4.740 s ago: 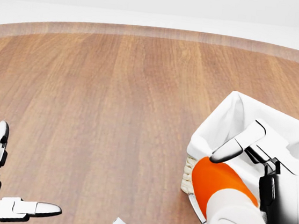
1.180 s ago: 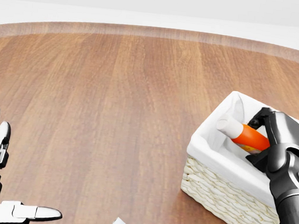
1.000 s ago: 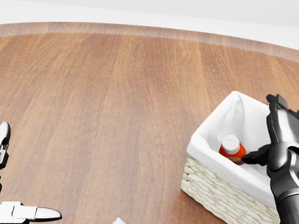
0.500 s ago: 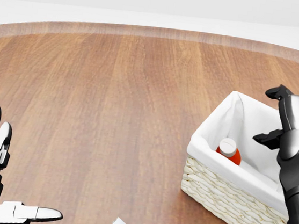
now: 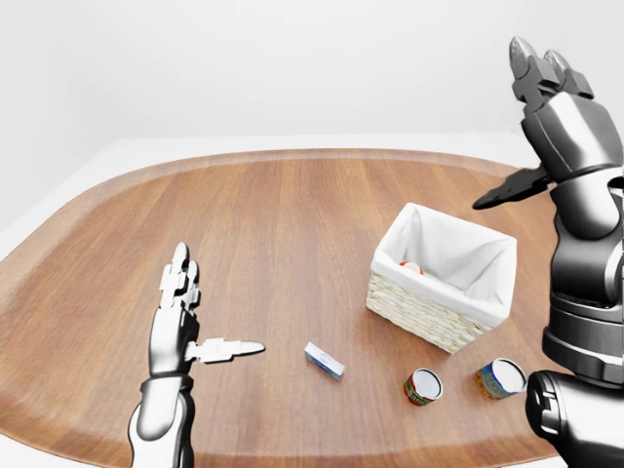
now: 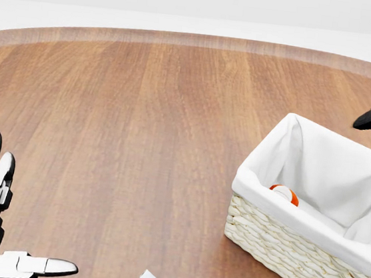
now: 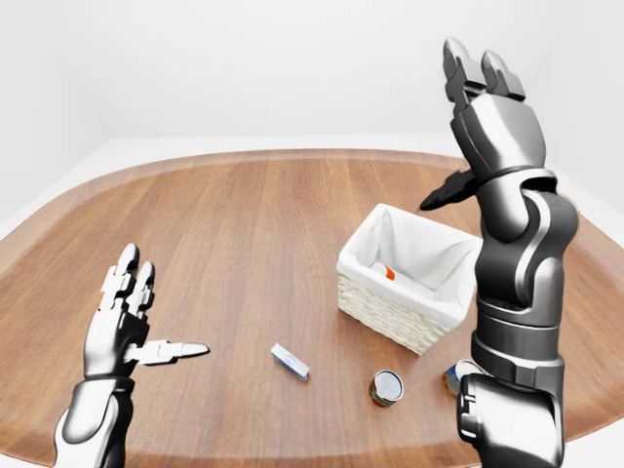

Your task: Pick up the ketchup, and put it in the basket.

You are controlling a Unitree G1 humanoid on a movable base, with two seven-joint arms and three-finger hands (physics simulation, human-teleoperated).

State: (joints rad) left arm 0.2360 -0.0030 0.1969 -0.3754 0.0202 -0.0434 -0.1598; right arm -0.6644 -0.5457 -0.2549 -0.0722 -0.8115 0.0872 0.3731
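Right hand [image 7: 483, 112] lifted away, ketchup [image 6: 284, 193] in basket [image 6: 281, 240]

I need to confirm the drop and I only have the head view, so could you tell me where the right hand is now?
Observer: The right hand is raised high above the basket, fingers spread and empty.
Operator: Thank you. Is the ketchup fully inside?
Observer: Yes, the ketchup lies low against the liner, by the basket's left wall in the right-eye view.
Operator: Is anything near the basket that I cannot see?
Observer: Two cans stand upright on the table, below the basket in the left-eye view.
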